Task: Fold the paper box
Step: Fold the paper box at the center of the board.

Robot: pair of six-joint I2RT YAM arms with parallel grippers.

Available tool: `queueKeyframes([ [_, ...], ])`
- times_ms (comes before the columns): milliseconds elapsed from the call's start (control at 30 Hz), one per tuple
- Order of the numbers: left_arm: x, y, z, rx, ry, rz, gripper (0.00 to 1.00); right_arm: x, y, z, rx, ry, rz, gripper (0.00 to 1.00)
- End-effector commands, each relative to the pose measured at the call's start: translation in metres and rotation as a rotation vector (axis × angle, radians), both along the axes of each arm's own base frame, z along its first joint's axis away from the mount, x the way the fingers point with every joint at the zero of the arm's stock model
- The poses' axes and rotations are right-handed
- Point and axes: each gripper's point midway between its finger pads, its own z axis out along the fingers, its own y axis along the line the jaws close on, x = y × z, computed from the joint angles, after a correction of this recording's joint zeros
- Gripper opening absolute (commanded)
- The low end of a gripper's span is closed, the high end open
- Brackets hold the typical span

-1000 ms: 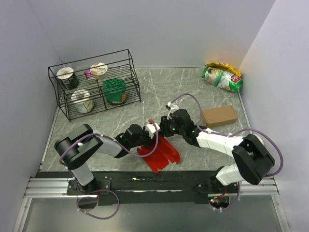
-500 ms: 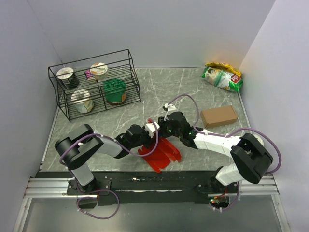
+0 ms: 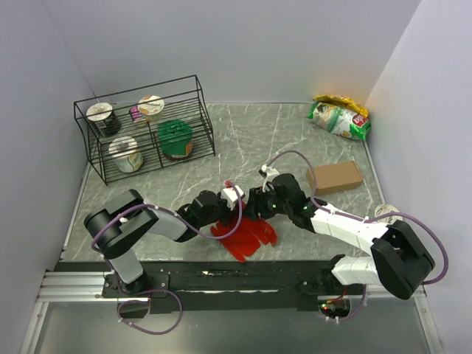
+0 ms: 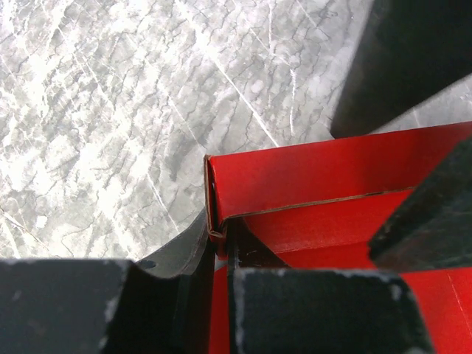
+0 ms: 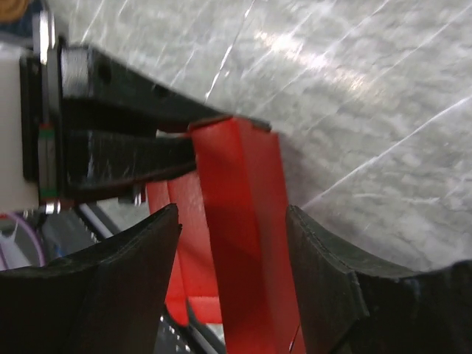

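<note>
Left gripper (image 4: 221,259): fingers (image 4: 324,313) closed tight on a corner edge of the paper box (image 4: 332,166), with the red card pinched between them. Right gripper (image 5: 232,214): fingers (image 5: 110,287) stand apart, one on each side of an upright folded red panel. Contact with the card cannot be told.

The paper box lies at 6 o'clock on the table (image 3: 251,140), between the two wrists, its flaps fanned toward the near edge.

Writing: nothing legible on the snack bag (image 3: 339,116) at 2 o'clock, nor on the tubs (image 3: 175,139) in the wire rack (image 3: 147,131) at 10 o'clock.

Top view only: brown cardboard box (image 3: 334,177) at 3 o'clock. Wrist views only: the card's crease and the pinch itself.
</note>
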Motion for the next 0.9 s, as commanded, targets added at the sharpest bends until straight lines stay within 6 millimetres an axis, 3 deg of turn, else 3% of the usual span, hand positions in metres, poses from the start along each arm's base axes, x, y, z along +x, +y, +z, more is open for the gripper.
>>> queueKeyframes([
  [0,0.004,0.004,-0.005,0.019,-0.007,0.026,0.01,-0.012,-0.007,-0.007,-0.025,0.019,0.045,0.60],
  [33,0.004,0.003,-0.004,0.018,-0.008,0.026,0.01,-0.012,-0.010,-0.011,-0.041,0.016,0.043,0.51],
  [233,0.009,0.007,-0.006,0.029,-0.009,0.067,0.01,-0.006,-0.021,-0.023,-0.102,-0.004,-0.001,0.38],
  [867,0.046,0.057,-0.004,0.087,-0.064,0.581,0.01,-0.010,-0.028,-0.031,-0.275,-0.079,-0.063,0.32],
])
